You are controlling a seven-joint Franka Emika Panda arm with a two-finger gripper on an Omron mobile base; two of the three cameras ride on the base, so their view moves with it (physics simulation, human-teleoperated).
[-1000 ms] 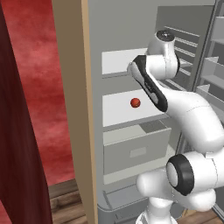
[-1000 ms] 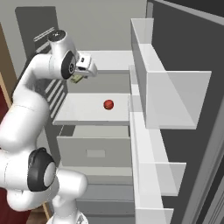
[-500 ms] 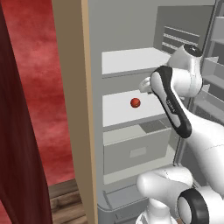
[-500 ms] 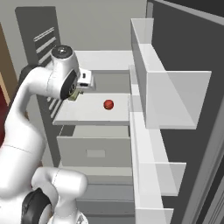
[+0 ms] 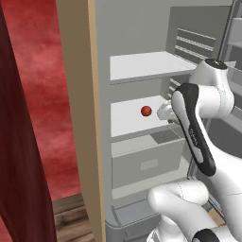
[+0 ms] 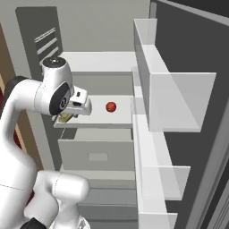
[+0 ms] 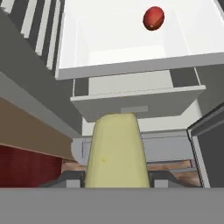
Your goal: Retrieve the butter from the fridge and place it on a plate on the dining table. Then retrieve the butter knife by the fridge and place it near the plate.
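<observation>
The butter (image 7: 116, 153), a pale yellow oblong stick, is pinched between my fingers in the hand view, pointing away from the camera. My gripper (image 7: 116, 179) is shut on it. In the right base view the butter (image 6: 65, 117) shows under the hand, just in front of the left end of the fridge's middle shelf (image 6: 103, 118). The grey fridge (image 5: 137, 66) stands open ahead of me. In the left base view my forearm covers part of the hand. The plate, the dining table and the butter knife are out of view.
A small red ball (image 6: 111, 107) lies on the middle shelf. Below it is a closed grey drawer (image 6: 96, 154). The open fridge door (image 6: 179, 103) with its shelf bins stands close on the right. A tan cabinet panel (image 5: 75, 118) and a red wall (image 5: 42, 94) are to the left.
My hand has come down and back out from the shelf area, still holding the butter. The red ball has not moved.
</observation>
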